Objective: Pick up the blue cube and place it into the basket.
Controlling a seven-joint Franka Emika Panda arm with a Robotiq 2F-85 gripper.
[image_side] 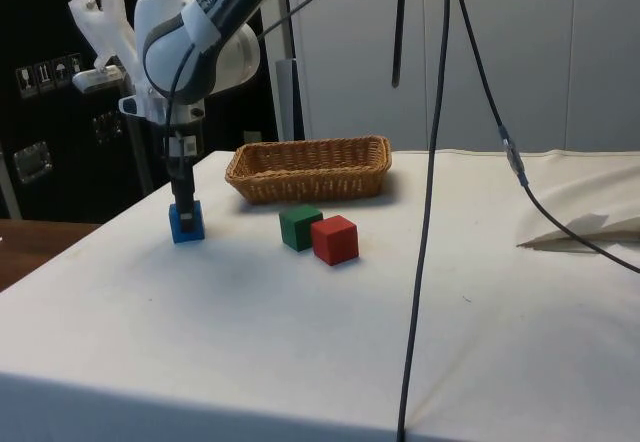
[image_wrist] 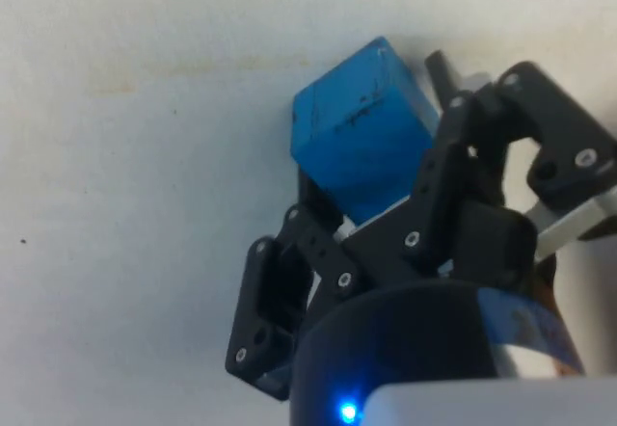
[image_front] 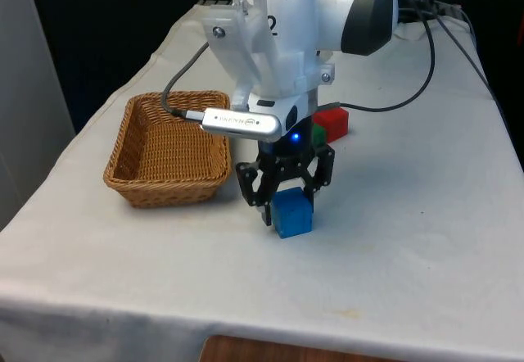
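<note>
Askew between the closing fingers: scuffed blue cube [image_front: 292, 212]

Matt cloth, woven wicker and painted blocks on the table

A white cloth [image_front: 426, 214] is lying matt and faintly creased; the basket [image_front: 168, 145] is showing rough tan wickerwork; the blue cube [image_wrist: 362, 142] is wearing smooth, slightly scuffed paint; the gripper [image_wrist: 371, 219] is showing matt black plastic links with small bright metal screws.
</note>
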